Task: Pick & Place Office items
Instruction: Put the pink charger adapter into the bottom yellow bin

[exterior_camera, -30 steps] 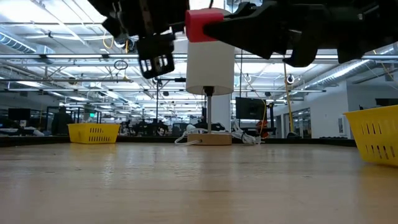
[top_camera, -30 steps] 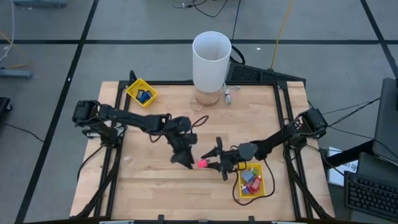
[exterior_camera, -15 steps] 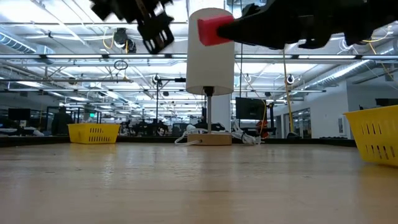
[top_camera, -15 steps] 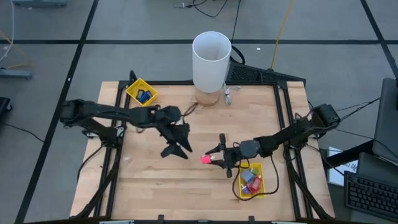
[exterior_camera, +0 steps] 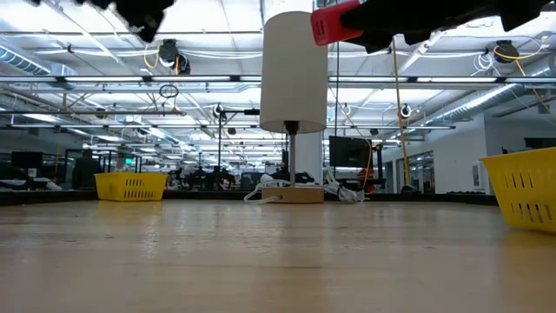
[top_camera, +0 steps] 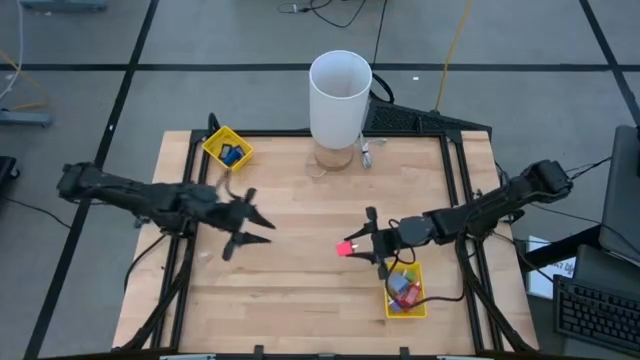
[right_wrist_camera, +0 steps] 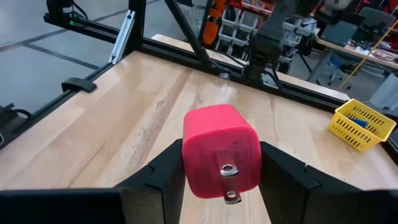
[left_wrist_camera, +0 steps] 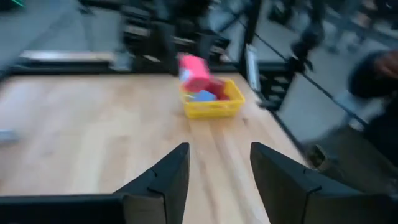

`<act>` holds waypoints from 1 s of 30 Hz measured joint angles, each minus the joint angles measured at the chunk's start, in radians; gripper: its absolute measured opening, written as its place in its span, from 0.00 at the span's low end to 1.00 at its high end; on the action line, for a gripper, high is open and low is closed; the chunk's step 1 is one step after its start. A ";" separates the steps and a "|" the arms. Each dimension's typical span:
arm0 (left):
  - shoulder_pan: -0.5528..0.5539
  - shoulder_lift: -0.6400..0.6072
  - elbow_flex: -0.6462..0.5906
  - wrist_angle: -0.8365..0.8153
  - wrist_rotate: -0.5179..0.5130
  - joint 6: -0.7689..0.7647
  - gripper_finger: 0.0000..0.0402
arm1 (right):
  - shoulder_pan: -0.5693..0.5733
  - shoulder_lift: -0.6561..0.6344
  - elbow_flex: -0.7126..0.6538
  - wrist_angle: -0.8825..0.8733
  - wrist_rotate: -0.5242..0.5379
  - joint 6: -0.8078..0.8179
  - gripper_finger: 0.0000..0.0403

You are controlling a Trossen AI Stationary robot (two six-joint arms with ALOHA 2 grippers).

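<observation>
My right gripper (top_camera: 352, 248) is shut on a small red block (top_camera: 346, 247), held high above the table in the low view (exterior_camera: 334, 24), just left of the near-right yellow tray (top_camera: 405, 292). That tray holds red and blue pieces. The far-left yellow tray (top_camera: 227, 148) holds blue and black pieces. My left gripper (top_camera: 256, 229) hangs open and empty over the left half of the table; its wrist view shows the spread fingers (left_wrist_camera: 221, 180) and the red block (left_wrist_camera: 194, 71) far off. My right gripper pinches the red block between its two fingers, which lie on two opposite sides (right_wrist_camera: 189, 163) of it. The fingers come about level from the table's right side, pointing left. The block is lifted clear of the table, with a small metal piece (right_wrist_camera: 227, 171) on the side facing back toward the gripper.
A tall white cylinder (top_camera: 340, 98) stands on a small wooden base at the far edge's middle. A black frame (top_camera: 455, 190) runs along the table's sides. Bare wood (top_camera: 300, 290) lies between the two arms.
My left gripper has drawn back from the red block toward the table's left edge. My right gripper has carried the block to the right and slightly toward the far edge, closer to the near-right tray, and a little higher.
</observation>
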State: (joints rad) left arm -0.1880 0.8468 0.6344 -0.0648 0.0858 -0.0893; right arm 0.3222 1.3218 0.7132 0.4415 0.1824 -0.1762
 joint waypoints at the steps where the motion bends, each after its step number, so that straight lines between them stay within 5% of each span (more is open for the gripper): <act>1: -0.005 -0.058 -0.051 0.023 -0.035 -0.004 0.42 | 0.000 -0.005 0.000 -0.004 0.000 0.000 0.39; 7: 0.000 -0.366 -0.274 0.148 -0.249 -0.017 0.39 | -0.001 -0.006 0.000 -0.007 0.000 0.000 0.38; 15: 0.000 -0.673 -0.397 0.059 -0.272 0.054 0.41 | 0.001 -0.076 -0.009 -0.057 -0.003 0.029 0.39; 30: 0.000 -0.829 -0.541 0.037 -0.356 0.061 0.52 | 0.090 -0.410 -0.276 -0.005 -0.136 0.266 0.38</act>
State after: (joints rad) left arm -0.1883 0.0174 0.0937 -0.0277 -0.2704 -0.0284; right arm 0.4126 0.9115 0.4375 0.4364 0.0463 0.0897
